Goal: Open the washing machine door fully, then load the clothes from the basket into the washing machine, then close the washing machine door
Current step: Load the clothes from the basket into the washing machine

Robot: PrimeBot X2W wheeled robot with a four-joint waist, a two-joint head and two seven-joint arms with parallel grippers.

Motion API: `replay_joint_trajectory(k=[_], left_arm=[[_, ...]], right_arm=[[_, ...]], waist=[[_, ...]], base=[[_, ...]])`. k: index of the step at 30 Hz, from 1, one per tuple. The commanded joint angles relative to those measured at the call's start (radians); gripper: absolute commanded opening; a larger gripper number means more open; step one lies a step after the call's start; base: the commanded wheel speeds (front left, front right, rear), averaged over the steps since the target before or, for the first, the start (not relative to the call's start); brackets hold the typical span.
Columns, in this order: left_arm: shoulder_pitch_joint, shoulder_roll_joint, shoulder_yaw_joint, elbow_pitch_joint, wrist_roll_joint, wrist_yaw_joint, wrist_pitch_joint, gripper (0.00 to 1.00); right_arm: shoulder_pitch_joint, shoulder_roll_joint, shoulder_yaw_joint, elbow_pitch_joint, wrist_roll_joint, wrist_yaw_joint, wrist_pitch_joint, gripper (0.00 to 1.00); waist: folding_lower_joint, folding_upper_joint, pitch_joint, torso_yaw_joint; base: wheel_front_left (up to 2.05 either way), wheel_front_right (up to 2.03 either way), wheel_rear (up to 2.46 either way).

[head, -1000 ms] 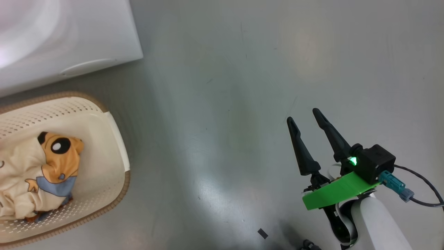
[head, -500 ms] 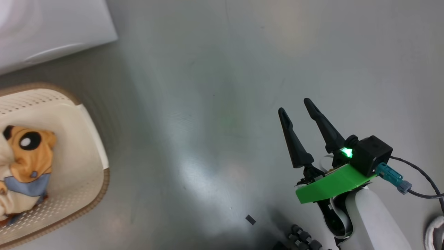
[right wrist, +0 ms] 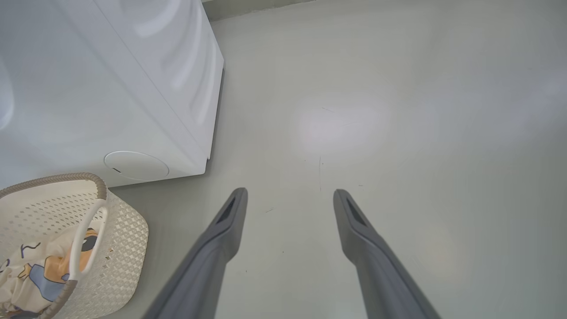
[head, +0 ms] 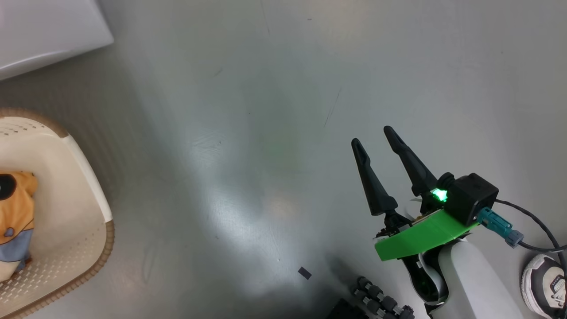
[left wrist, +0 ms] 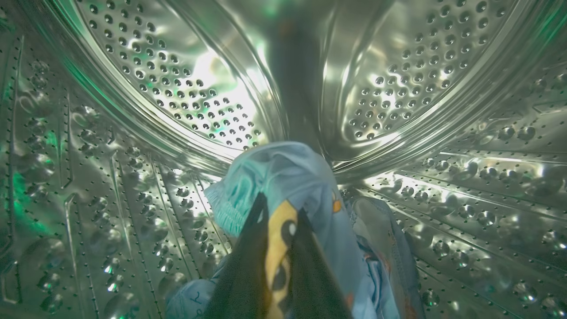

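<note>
In the left wrist view my left gripper [left wrist: 282,208] is deep inside the washing machine's perforated steel drum [left wrist: 177,88]. It is shut on light blue clothes [left wrist: 283,173] with a yellow-orange print; more of that fabric lies on the drum floor beneath. The machine's white body [head: 44,31] [right wrist: 110,88] stands at the upper left. The cream basket [head: 88,177] [right wrist: 124,235] sits on the floor beside it, holding a cream garment with an orange cartoon print [head: 15,208] [right wrist: 40,270]. My right gripper [head: 373,135] [right wrist: 289,191] hangs open over bare floor. The washing machine door is out of view.
Grey glossy floor spreads between the basket and my right arm. A small dark scrap [head: 304,273] lies on it. Black rollers [head: 376,301] show at the bottom edge, and a person's shoe [head: 542,279] is at the lower right corner. A cable trails from the right wrist.
The head camera has swung, so the basket and machine slid toward the left edge and a shoe came into view. The right gripper stays open in about the same place.
</note>
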State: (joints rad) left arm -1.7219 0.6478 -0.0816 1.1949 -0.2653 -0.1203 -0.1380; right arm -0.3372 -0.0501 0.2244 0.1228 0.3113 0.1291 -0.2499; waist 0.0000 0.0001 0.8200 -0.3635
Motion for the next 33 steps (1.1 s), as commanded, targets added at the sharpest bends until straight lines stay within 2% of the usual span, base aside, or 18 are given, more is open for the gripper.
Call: replay_joint_trajectory(k=[1, 12, 21, 26, 33], left_arm=[[-0.006, 0.049, -0.007, -0.019, 0.0, 0.002, -0.016, 1.0], [0.007, 0.023, -0.035, 0.017, -0.007, -0.002, -0.034, 1.0], [0.109, -0.032, -0.075, 0.03, -0.05, -0.01, -0.078, 1.0], [0.222, -0.077, -0.135, -0.03, -0.124, -0.01, -0.098, 1.0], [0.388, -0.095, -0.217, -0.131, -0.275, -0.01, -0.104, 1.0]], right_arm=[[0.015, 0.0, 0.018, -0.017, 0.017, 0.002, -0.012, 1.0], [0.01, 0.0, 0.01, -0.016, 0.007, 0.002, -0.012, 1.0], [0.008, 0.0, -0.021, -0.007, -0.046, 0.002, -0.012, 1.0], [0.017, 0.0, -0.031, 0.005, -0.083, 0.002, -0.012, 1.0], [0.033, 0.0, -0.038, 0.02, -0.122, 0.002, -0.012, 1.0]], waist=[[0.0, -0.0001, -0.003, 0.002], [0.0, -0.0001, -0.03, 0.027], [0.0, -0.0001, -0.105, 0.102], [0.0, -0.0001, -0.159, 0.152], [0.0, -0.0001, -0.235, 0.221]], base=[[0.0, 0.0, 0.0], [0.0, 0.0, 0.0], [0.0, 0.0, 0.0], [0.0, 0.0, 0.0], [0.0, 0.0, 0.0]])
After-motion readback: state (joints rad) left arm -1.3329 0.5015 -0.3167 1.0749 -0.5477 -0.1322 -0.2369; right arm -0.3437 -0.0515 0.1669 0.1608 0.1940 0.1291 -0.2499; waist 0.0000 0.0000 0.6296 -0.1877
